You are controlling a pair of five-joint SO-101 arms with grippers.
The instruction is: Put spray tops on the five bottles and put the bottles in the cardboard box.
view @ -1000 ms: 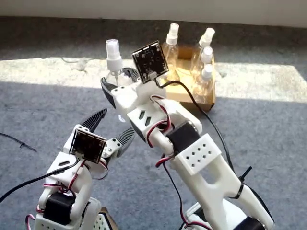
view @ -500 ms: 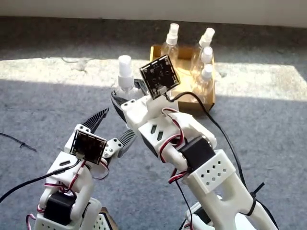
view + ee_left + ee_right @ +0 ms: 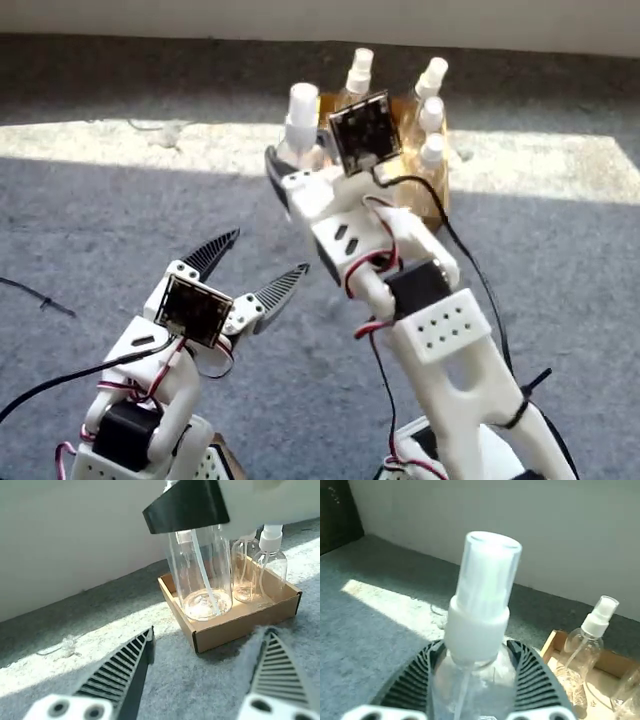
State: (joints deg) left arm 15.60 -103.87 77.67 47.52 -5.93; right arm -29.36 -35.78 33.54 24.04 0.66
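My right gripper [image 3: 292, 168] is shut on a clear bottle [image 3: 301, 125] with a white spray top and holds it upright in the air at the left end of the cardboard box [image 3: 438, 205]. From the left wrist, that bottle [image 3: 200, 575] hangs over the near left corner of the box [image 3: 235, 625]. The right wrist view has the bottle [image 3: 481, 605] between my right gripper's [image 3: 472, 692] ribbed fingers. Several capped bottles [image 3: 431, 112] stand in the box. My left gripper [image 3: 257, 268] is open and empty over the carpet, short of the box; its black fingers [image 3: 125, 680] frame the box.
Grey carpet covers the floor, with a sunlit strip running under the box. A wall rises behind the box. Loose black cables [image 3: 40, 300] lie at the left edge. Open carpet lies between my left gripper and the box.
My right arm has carried the bottle to the right and away from me, from left of the box to its left end. My left gripper drifted slightly right, still open.
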